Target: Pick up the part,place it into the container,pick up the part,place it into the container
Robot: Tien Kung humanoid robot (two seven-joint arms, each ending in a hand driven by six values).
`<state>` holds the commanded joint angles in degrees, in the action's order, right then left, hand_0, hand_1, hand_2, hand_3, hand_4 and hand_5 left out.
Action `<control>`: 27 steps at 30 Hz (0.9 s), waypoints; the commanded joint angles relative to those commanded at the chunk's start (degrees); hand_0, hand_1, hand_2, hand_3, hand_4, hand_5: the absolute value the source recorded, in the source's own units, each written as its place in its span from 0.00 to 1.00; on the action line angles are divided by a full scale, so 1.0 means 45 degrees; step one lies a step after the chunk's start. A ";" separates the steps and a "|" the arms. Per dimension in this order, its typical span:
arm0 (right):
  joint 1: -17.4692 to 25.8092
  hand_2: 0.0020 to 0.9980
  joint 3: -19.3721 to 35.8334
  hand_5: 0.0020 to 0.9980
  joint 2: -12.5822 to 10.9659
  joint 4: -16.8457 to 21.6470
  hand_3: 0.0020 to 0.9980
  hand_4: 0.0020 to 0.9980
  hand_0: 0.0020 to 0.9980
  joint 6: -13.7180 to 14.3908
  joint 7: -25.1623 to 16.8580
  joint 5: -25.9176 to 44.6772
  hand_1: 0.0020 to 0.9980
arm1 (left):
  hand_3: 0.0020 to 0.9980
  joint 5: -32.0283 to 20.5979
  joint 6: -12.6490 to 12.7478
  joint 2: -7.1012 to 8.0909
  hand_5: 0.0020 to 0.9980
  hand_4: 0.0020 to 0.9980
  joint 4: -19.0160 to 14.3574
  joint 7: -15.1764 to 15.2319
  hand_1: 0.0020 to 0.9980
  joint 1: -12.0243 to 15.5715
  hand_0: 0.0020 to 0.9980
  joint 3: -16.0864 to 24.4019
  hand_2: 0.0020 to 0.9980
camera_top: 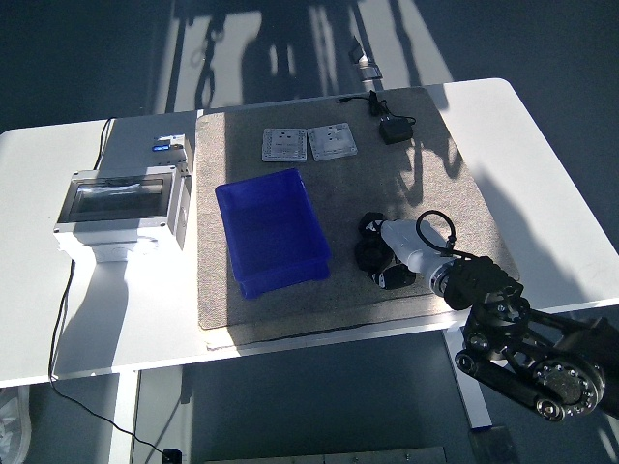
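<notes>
A: Step in hand? Judged as the first pick. The blue bin (274,230) is seen empty on the mat (455,208), and two flat grey parts (309,144) are laid side by side beyond it, near the mat's far edge, untouched.

B: Right hand (379,253)?
A: It is seen over the mat just right of the bin, dark fingers (368,226) bunched and pointed toward it. Nothing can be made out in them; whether they are curled shut or merely relaxed cannot be told. No left arm is seen.

B: Next move?
A: A reach forward and a little left is called for, past the bin's far corner to the nearer part. A thin flat plate is likely hard to lift; an edge pinch is probably needed. The adapter (395,129) is to be avoided.
</notes>
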<state>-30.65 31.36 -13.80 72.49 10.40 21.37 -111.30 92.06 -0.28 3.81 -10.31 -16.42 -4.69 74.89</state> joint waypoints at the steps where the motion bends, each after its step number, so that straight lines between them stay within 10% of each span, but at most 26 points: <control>1: -0.0022 0.44 0.0024 0.00 -0.0003 -0.0025 0.47 0.42 0.40 0.0153 -0.0083 0.0129 0.30 | 0.40 -0.0002 0.0003 0.0001 0.51 0.42 0.0000 0.0004 0.68 0.0001 0.69 0.0000 0.63; 17: -0.2650 0.45 -0.1518 0.00 0.1064 -0.0815 0.45 0.39 0.42 0.4375 -0.2257 0.3102 0.31 | 0.40 0.0074 0.0103 0.0042 0.51 0.42 0.0000 0.0021 0.68 -0.0035 0.69 0.0065 0.62; 26: -0.3336 0.46 -0.2648 0.00 0.1607 -0.0885 0.57 0.41 0.49 0.2411 -0.2261 0.0391 0.37 | 0.40 -0.0158 0.0231 0.0062 0.51 0.42 0.0000 0.0093 0.67 -0.0046 0.69 -0.0062 0.62; 27: -0.3332 0.80 -0.2629 0.14 0.1615 -0.0870 0.85 0.61 0.88 0.2243 -0.2192 0.0226 0.83 | 0.40 -0.0173 0.0238 0.0065 0.52 0.42 0.0000 0.0100 0.68 -0.0044 0.69 -0.0069 0.62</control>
<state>-45.64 19.53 -6.54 68.57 20.50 11.50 -110.28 91.28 0.79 4.10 -10.31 -15.97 -4.88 74.58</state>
